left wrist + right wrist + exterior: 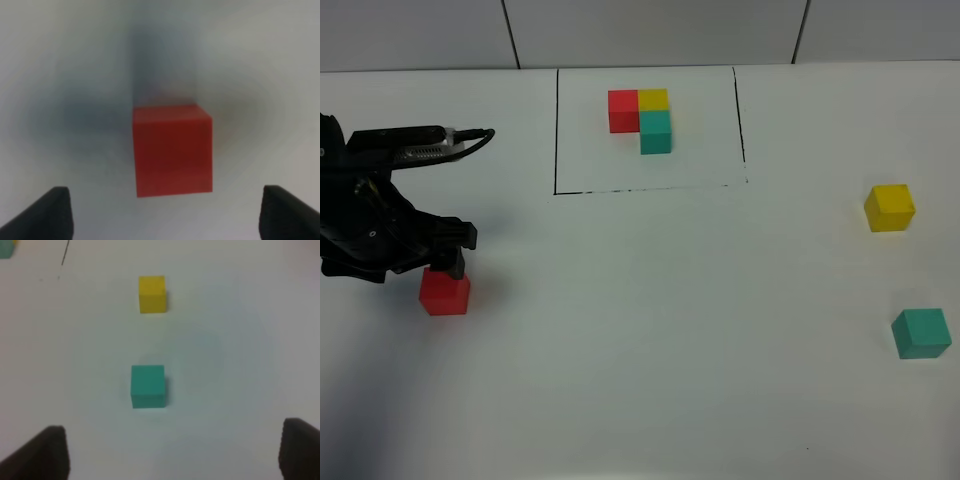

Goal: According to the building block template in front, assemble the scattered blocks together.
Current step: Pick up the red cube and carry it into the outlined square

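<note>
The building block template [642, 118] is a joined red, yellow and teal trio inside a black drawn rectangle at the far middle of the table. The loose red cube [445, 293] sits at the left. My left gripper [448, 262] hovers just over its far side. In the left wrist view the gripper [170, 220] is open, with the red cube [172, 150] in front of and between its fingertips [52, 215], untouched. The loose yellow cube [889, 207] and teal cube [921, 333] lie at the right. My right gripper [172, 455] is open and empty, short of the teal cube [148, 386] and the yellow cube [152, 294].
The white table [650, 330] ends at a tiled wall [650, 30] behind the template. The left arm's black body [370, 210] fills the left edge. A corner of the template frame [65, 252] shows in the right wrist view. The right arm is out of the exterior view.
</note>
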Action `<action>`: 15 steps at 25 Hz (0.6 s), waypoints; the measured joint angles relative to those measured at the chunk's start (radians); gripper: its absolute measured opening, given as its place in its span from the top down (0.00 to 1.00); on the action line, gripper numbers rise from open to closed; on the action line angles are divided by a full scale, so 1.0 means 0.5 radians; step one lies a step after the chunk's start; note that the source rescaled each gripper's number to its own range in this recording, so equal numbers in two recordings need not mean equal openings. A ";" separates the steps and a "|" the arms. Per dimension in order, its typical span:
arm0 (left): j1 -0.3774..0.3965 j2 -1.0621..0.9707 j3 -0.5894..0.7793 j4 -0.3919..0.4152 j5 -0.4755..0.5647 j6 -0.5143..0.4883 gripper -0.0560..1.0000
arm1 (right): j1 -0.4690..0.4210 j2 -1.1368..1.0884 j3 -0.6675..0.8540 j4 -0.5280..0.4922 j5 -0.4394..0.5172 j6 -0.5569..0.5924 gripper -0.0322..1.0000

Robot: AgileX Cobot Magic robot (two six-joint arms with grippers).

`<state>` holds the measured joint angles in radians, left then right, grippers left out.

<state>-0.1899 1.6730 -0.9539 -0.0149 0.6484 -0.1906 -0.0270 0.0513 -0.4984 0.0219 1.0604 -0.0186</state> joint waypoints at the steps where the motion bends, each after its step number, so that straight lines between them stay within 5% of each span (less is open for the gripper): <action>1: 0.000 0.011 0.000 0.002 -0.005 -0.010 0.04 | 0.000 0.000 0.000 0.000 0.000 0.000 0.27; 15: 0.000 0.241 -0.002 0.002 -0.161 -0.050 0.04 | 0.094 0.000 0.000 0.004 0.000 0.000 0.27</action>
<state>-0.1899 1.7933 -0.9548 -0.0140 0.5678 -0.2154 0.0200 0.0513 -0.4984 0.0237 1.0604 -0.0186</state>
